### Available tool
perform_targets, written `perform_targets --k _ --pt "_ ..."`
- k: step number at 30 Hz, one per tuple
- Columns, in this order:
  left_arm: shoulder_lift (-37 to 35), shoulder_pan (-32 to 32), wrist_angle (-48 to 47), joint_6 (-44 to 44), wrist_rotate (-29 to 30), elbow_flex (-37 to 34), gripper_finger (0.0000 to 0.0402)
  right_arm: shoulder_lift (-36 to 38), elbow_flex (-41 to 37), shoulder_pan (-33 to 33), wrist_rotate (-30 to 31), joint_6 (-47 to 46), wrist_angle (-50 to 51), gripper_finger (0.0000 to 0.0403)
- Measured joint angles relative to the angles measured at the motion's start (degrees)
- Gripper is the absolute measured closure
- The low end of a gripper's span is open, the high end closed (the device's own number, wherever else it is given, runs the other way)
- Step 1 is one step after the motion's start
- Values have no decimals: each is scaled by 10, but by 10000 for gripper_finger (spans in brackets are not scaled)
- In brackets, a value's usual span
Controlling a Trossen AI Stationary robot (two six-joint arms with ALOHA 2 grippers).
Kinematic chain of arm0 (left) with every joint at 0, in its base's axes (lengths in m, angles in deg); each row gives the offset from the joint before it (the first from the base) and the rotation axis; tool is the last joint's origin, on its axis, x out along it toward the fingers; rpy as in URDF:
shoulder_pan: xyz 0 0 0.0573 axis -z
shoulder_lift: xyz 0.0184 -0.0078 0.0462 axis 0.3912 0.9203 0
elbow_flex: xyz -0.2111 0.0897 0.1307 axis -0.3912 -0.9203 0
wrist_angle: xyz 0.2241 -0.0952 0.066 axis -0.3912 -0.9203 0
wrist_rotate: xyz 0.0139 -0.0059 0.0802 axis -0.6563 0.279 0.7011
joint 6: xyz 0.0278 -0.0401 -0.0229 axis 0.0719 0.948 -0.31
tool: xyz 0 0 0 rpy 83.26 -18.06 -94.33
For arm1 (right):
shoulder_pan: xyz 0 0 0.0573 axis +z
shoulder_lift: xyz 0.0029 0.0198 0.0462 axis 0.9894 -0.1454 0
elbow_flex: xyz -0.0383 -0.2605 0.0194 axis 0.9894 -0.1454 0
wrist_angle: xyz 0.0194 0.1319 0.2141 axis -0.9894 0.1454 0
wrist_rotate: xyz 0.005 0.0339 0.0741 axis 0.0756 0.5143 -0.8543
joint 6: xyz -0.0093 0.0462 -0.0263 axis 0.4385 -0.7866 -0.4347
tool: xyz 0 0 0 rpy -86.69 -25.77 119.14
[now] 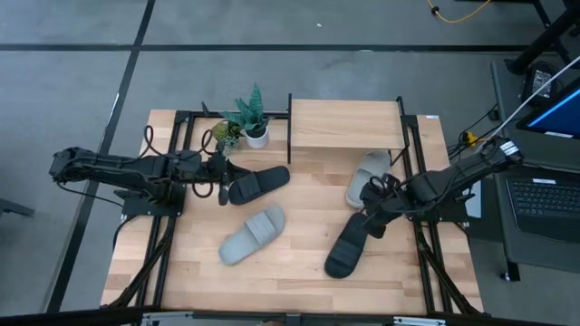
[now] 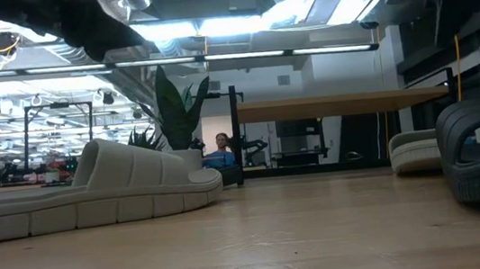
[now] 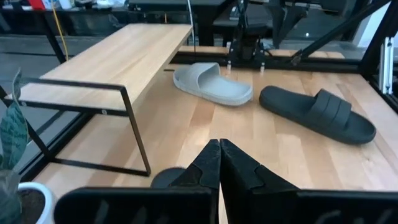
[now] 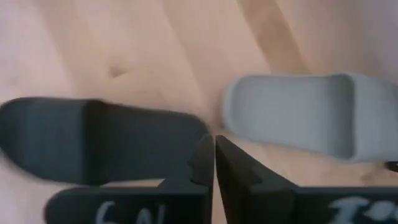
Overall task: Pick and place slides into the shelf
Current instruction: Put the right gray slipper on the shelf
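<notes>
Four slides lie on the table. One black slide sits below the left gripper, whose shut fingers hover well above its rounded end. The other black slide lies near the right edge, with the shut right gripper over its far end. One pale slide rests flat mid-table. The second pale slide lies with its far end under the shelf. My left gripper is shut well above the black slide's rounded end; it does not touch it. My right gripper is shut well above the edge of the other black slide's end, coming down from above; it does not touch it.
A small potted plant stands at the far edge, left of the shelf. Black frame rails run along both table sides. Bare wood lies toward the near edge. A laptop sits off the table to the right.
</notes>
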Motion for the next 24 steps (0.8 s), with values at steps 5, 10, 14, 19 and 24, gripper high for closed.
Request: perform_targets --k 5,10,14,19,24 --pt "0 0 -2 0 0 0 402 -9 -22 -17 21 6 -7 345" --pt "0 -1 -2 0 0 0 402 -23 -24 -33 21 24 -17 298" --pt "0 -1 -2 0 0 0 402 -38 -24 -41 21 24 -18 262" --pt "0 -1 -1 0 0 0 401 -65 -25 -41 21 24 -18 226" --pt "0 -1 -1 0 0 0 401 -101 -25 -41 21 22 -36 208"
